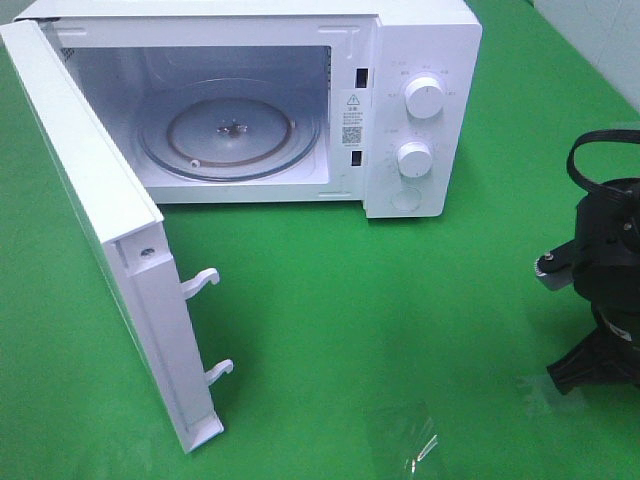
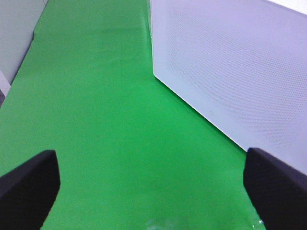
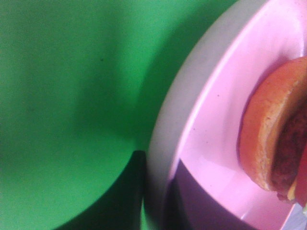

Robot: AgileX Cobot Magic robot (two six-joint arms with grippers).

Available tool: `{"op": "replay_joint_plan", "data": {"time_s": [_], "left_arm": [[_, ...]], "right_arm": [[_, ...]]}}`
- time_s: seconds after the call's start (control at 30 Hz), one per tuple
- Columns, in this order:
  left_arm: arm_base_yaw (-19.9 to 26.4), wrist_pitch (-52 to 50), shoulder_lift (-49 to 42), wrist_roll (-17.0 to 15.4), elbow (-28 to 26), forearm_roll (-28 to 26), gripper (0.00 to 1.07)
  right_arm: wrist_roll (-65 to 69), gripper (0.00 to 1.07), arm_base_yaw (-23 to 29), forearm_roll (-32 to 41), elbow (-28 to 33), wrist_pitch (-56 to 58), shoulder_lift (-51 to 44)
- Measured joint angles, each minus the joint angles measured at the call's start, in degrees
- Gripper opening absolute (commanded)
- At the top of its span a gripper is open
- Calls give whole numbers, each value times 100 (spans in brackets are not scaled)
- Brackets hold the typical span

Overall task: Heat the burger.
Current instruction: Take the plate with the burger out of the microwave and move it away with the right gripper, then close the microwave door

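The burger (image 3: 268, 139) shows only in the right wrist view: an orange-brown bun edge and a dark patty, lying on a round pink plate (image 3: 216, 120). My right gripper (image 3: 156, 191) is shut on that plate's rim, one dark finger on each side of it. In the exterior high view only the right arm (image 1: 605, 290) appears, at the right edge; burger and plate are out of frame there. My left gripper (image 2: 151, 191) stands open over the green cloth, its black fingertips (image 2: 29, 187) wide apart with nothing between them, just beside the microwave door (image 2: 230, 72).
The white microwave (image 1: 420, 100) stands at the back with its door (image 1: 100, 230) swung wide to the left. Its glass turntable (image 1: 230, 130) is bare. A scrap of clear plastic (image 1: 415, 440) lies on the green cloth near the front edge.
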Motion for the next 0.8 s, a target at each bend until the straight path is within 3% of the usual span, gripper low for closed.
{"op": "replay_joint_plan", "data": {"time_s": [0.17,0.43,0.53,0.77,0.8], "left_arm": [[0,0,0,0,0,0,96],[0,0,0,0,0,0,96],[0,0,0,0,0,0,96],[0,0,0,0,0,0,96],[0,0,0,0,0,0,96]], "right_arm": [[160,12,-80,-46,0,-69,166],[149,41,-92,132,-11,-52,-160],[115,43,-92,183,-11,-69,-241],[-476,48,-92,590,0,-281,-1501],[-710,54,-92,785,0,-464,-2011]]}}
